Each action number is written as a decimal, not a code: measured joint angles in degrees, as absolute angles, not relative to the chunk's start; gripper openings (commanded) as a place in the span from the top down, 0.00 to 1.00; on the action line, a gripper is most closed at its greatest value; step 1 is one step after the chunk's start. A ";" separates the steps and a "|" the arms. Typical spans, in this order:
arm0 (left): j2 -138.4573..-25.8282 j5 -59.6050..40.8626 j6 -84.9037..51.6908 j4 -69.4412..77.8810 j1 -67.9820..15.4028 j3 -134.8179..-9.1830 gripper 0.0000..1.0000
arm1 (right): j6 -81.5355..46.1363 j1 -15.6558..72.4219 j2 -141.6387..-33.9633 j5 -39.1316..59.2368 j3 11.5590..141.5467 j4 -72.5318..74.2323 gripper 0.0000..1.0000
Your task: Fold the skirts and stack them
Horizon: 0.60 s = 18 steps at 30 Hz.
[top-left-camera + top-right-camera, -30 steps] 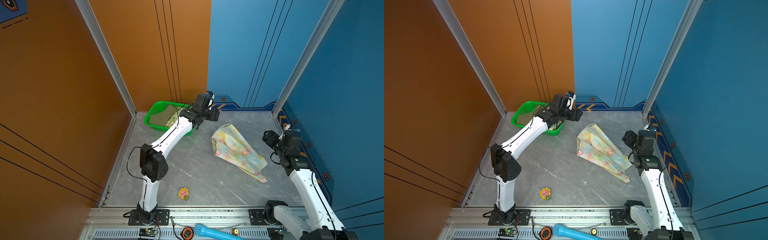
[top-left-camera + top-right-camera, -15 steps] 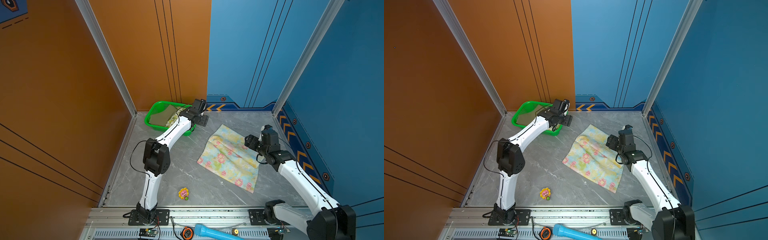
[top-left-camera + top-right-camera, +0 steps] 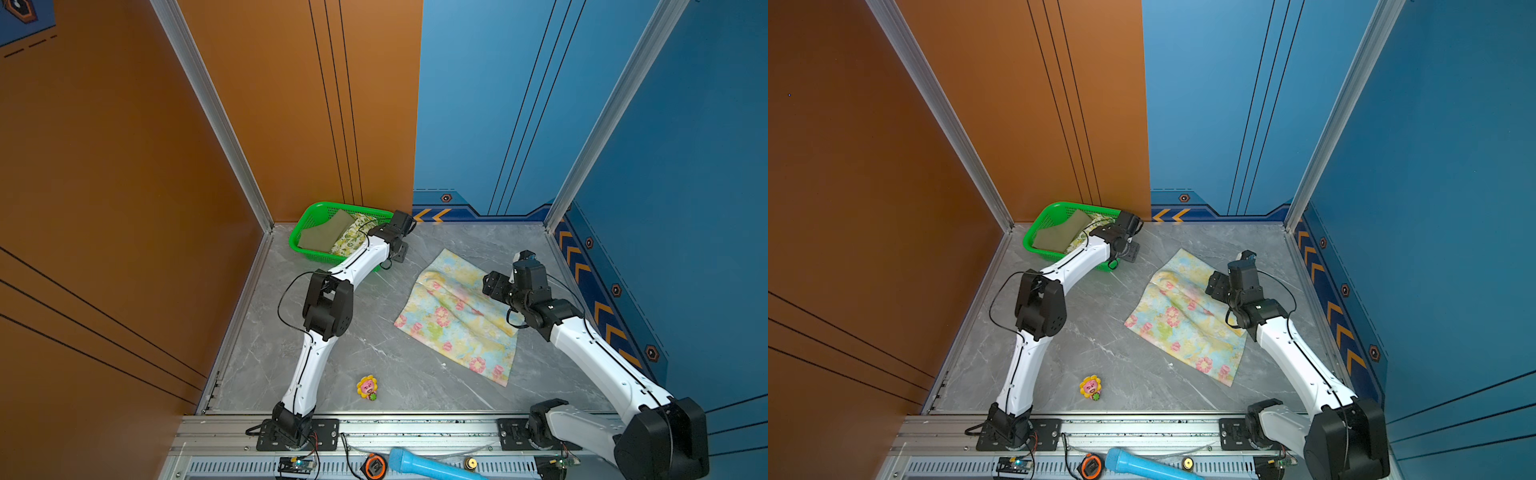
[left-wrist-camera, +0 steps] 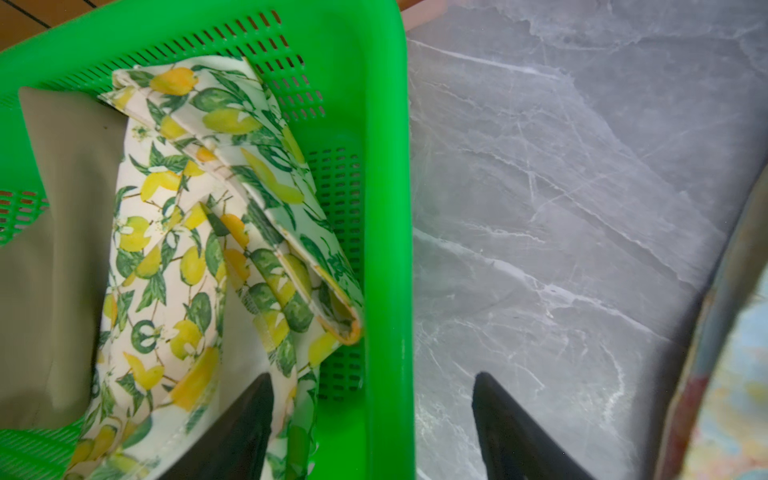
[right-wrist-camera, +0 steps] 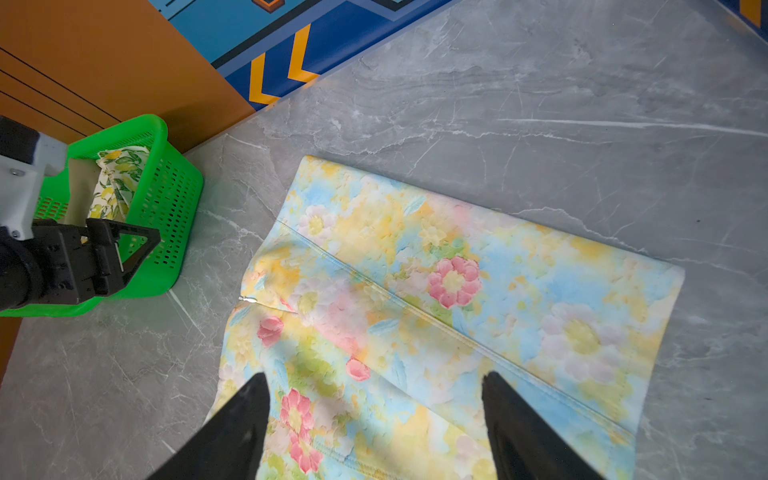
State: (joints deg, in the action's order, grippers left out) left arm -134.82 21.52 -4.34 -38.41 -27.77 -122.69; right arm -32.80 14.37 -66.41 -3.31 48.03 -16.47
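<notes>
Two arms reach out over the grey surface [image 3: 365,332]. The left arm [image 3: 357,262] rises from its base, bends at the elbow and stretches toward the far left corner. Its wrist tips down at the right end of the green basket [image 3: 305,220]. The left fingers [image 4: 245,424] stand wide apart and grip nothing; one is over the lemon skirt [image 4: 166,270] inside the basket, the other over bare surface, with the rim between them. We see the lemon skirt lying rumpled in the basket beside the olive skirt [image 3: 324,235]. The right arm [image 3: 590,349] leans in from the right side, its wrist bent over the far right edge of the floral skirt [image 3: 453,324]. The right fingers [image 5: 232,428] hang spread and empty above the cloth. That skirt lies flat on the surface, well apart from the basket. A second ago it was a narrow, bunched shape and the right arm was drawn back toward the blue wall. Since then the cloth has been spread and the arm has come out over it. The left wrist, then raised above the basket's corner, now sits lower.
</notes>
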 measured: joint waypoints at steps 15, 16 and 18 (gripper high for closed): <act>-139.24 21.78 -9.39 -39.66 -26.89 -125.03 0.78 | -32.80 16.64 -68.60 -3.68 49.56 -15.42 0.20; -139.26 21.74 -9.54 -39.99 -26.83 -125.36 0.81 | -32.82 16.78 -68.60 -3.86 49.56 -15.42 0.20; -139.26 21.82 -10.59 -40.51 -26.59 -125.51 0.87 | -32.82 16.91 -68.60 -4.25 49.56 -15.42 0.20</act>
